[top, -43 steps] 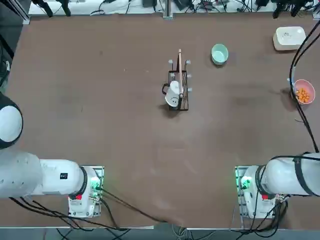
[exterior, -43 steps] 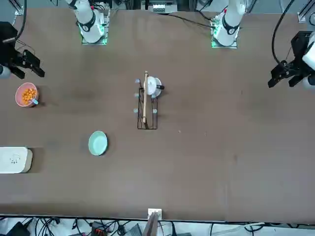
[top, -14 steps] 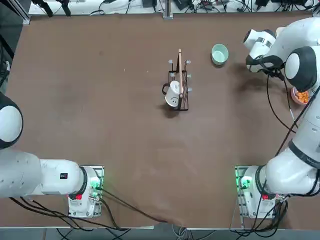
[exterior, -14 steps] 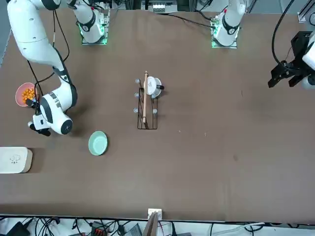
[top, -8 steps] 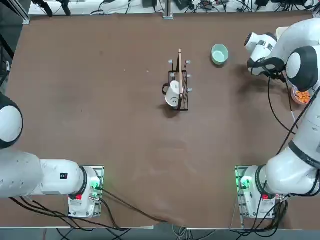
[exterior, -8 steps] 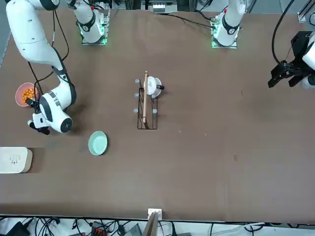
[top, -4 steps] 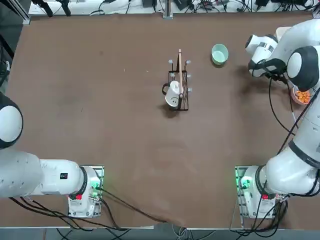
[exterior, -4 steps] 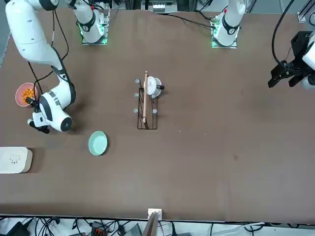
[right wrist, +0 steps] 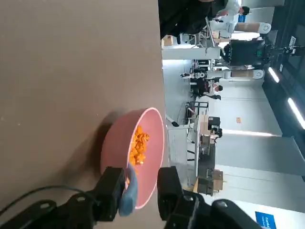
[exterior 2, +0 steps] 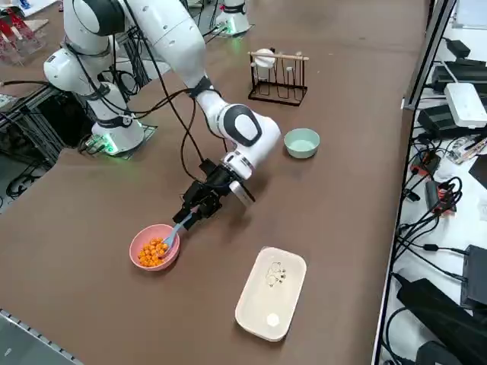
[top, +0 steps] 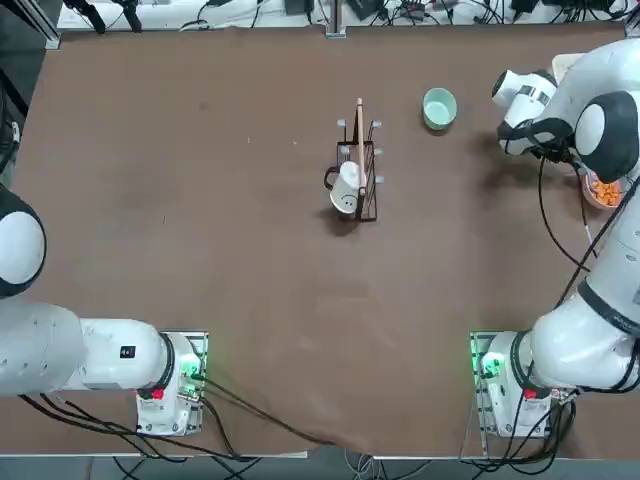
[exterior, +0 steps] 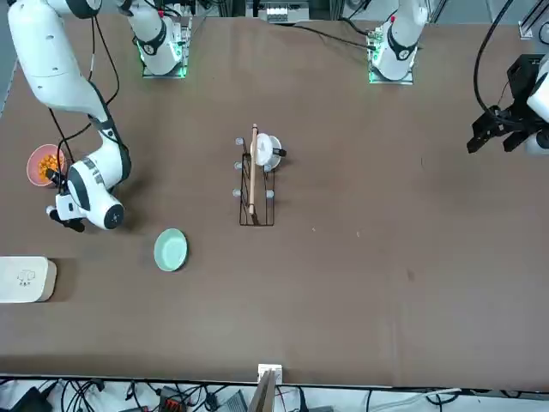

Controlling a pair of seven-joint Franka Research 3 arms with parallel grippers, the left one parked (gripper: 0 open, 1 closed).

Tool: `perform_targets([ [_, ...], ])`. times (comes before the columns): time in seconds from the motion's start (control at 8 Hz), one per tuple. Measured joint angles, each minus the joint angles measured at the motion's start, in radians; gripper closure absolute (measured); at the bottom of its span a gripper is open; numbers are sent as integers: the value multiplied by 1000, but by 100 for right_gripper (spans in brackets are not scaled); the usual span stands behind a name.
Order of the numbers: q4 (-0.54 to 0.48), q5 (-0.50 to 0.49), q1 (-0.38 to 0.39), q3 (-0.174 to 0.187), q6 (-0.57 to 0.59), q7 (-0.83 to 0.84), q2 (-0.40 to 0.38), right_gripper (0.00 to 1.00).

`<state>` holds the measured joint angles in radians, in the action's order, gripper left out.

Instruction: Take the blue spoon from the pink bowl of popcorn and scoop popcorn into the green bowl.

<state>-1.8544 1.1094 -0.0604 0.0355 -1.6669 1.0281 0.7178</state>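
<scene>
The right gripper [right wrist: 138,193] sits low at the rim of the pink bowl [right wrist: 150,143], at the table's right edge beside the working arm, fingers parted either side of the blue spoon [right wrist: 128,193], whose handle leans out over the rim where it can be pinched. Whether the pads already touch it is hard to tell. The popcorn [exterior 2: 153,249] lies heaped inside; the green bowl [top: 439,107] waits well apart, farther out and leftward.

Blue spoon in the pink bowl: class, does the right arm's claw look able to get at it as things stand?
Probably yes. The right claw is open at the pink bowl, its fingers either side of the blue spoon handle. Only popcorn lies nearby.
</scene>
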Motion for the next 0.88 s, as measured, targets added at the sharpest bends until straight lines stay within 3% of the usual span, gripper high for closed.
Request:
perform_targets([
  [0.5, -2, 0, 0, 0, 0, 4, 7, 59],
  [0.62, -2, 0, 0, -1, 0, 4, 7, 74],
  [0.88, -2, 1, 2, -2, 0, 5, 7, 85],
])
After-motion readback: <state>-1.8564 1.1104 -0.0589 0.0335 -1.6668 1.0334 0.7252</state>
